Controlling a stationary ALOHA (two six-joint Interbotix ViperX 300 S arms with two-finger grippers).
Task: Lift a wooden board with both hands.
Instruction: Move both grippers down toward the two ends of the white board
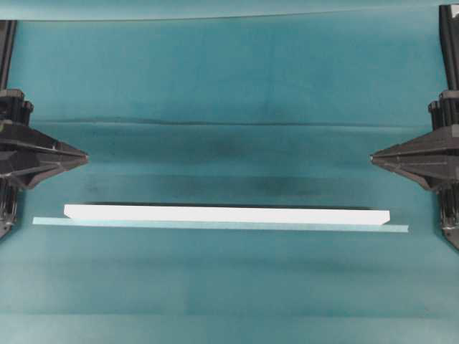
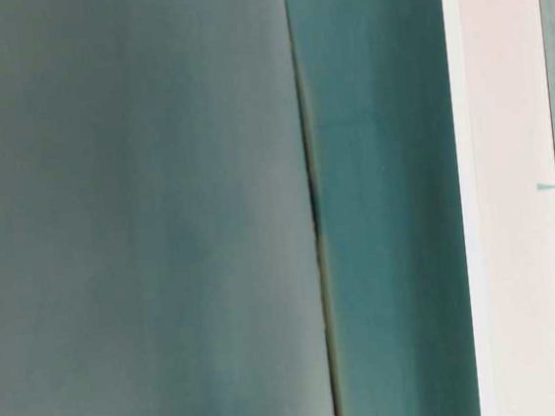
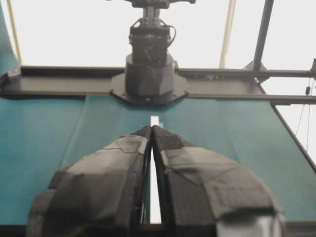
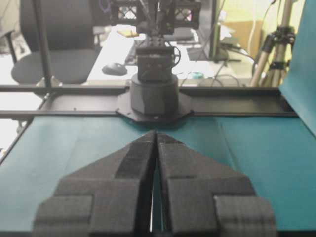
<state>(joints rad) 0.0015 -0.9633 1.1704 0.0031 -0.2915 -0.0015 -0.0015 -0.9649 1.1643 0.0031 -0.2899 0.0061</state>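
Awaiting approach: both arms are hanging back at the sides, nothing gripped.
Board: the long, flat white wooden board with a dark far edge (image 1: 226, 213) is lying on the teal cloth-covered table (image 1: 229, 79), running across most of the overhead view.
Strip: a thinner, longer pale teal strip (image 1: 219, 225) is lying just beside the board's near edge, apparently touching it.
Left claw: the black lattice-framed left gripper (image 1: 83, 156) is pointing inward, fingers nearly together, empty, apart from the board's left end.
Right claw: the black lattice-framed right gripper (image 1: 374, 158) is mirroring it, fingers pressed narrow, empty, apart from the right end.
Step in hand: judged as the start; the board is not yet touched.
Next move: each claw is needing to widen, descend to its own board end, and avoid pinching the strip.
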